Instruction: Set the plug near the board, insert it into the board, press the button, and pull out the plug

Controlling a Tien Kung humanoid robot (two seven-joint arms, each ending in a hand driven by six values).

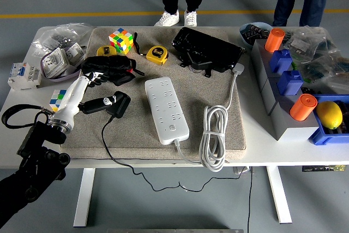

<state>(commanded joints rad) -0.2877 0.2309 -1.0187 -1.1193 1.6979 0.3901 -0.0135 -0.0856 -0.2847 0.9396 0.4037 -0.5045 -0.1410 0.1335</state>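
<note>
Left hand (97, 105) fingers are near the black plug (117, 103); the white board (166, 108) lies just to their right, lengthwise front-to-back.

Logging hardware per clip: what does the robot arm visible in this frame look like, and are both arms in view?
Only the left arm shows, entering from the lower left corner. Its near section is black and blocky, with a black cable looping off its side. The forearm is white and tapered, with a metallic ring at its base. It ends in a black five-fingered left hand. The right arm is out of view.
</note>
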